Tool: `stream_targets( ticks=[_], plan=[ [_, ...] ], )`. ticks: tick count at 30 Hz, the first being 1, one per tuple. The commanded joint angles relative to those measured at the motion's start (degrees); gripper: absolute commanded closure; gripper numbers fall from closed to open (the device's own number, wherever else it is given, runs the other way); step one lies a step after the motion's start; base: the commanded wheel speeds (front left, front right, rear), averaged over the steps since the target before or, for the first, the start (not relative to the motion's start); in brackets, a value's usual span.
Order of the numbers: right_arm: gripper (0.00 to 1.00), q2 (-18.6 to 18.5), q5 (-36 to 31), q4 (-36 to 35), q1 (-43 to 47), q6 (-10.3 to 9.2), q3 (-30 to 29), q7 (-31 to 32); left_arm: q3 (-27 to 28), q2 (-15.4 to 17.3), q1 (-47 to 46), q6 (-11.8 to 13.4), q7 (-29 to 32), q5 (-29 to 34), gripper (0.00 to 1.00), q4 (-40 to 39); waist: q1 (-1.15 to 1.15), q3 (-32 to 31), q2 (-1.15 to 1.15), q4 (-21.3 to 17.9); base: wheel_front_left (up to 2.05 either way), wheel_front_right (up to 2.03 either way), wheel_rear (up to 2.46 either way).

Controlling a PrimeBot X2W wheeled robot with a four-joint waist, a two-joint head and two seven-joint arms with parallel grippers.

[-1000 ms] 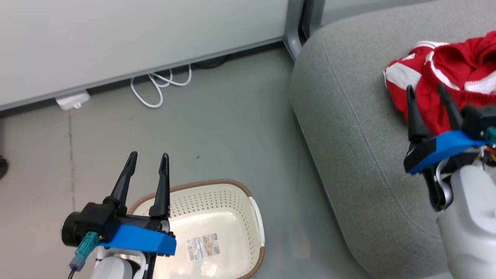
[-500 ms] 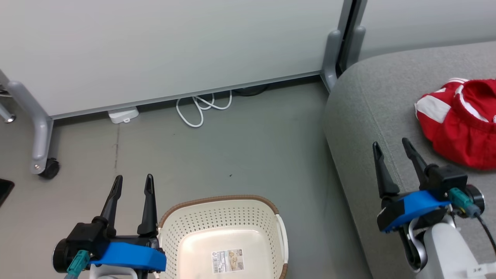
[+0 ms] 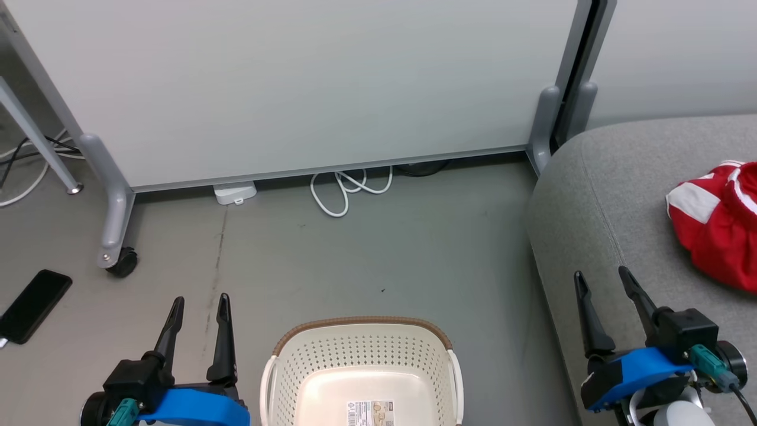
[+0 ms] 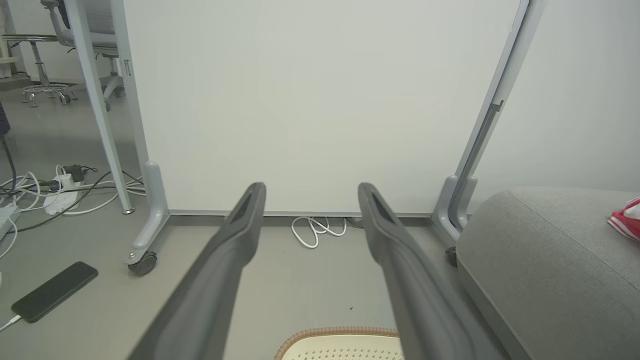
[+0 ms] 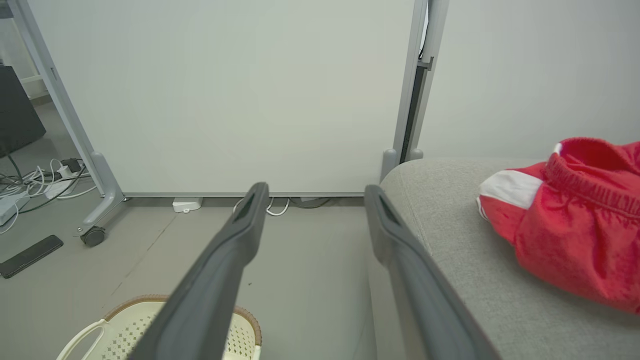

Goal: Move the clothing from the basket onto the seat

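— Left gripper [image 3: 200,300], item one: fingers spread wide, nothing between them, poised over the floor [image 3: 414,248] just left of the basket [image 3: 361,324].
— And the other?
— Right gripper [image 3: 601,273], item two: I log it equally wide and empty, above the near edge of the seat [image 3: 597,195].
— Clothing?
— Clothing [image 3: 718,231], red with white panels: one heap on the seat, beyond the right gripper and clear of its tips. Basket: on the floor, a label [image 3: 369,412] on its bottom.
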Motion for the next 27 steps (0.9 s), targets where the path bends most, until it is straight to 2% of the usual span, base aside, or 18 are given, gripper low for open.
stream_targets(
  ticks=[1,12,27],
  plan=[
    [0.0,0.2,0.5,-0.8,1.4,0.03,0.0,0.3,0.4,0.0,0.5,-0.1,-0.1,0.4,0.0,0.3,0.01,-0.6,0.0,0.6,0.0,0.0,0.0],
    [0.0,0.3,2.7,-3.0,3.6,0.03,1.8,1.7,0.0,0.4,1.2,-0.1,-0.1,0.6,0.0,1.2,0.01,-1.0,0.0,1.4,0.0,0.0,0.0],
    [0.0,0.3,3.5,-3.4,3.4,0.03,2.8,1.3,0.3,0.5,1.7,-0.1,-0.1,0.4,0.0,1.0,0.01,-0.5,0.0,0.4,0.0,0.0,0.0]
  ],
)
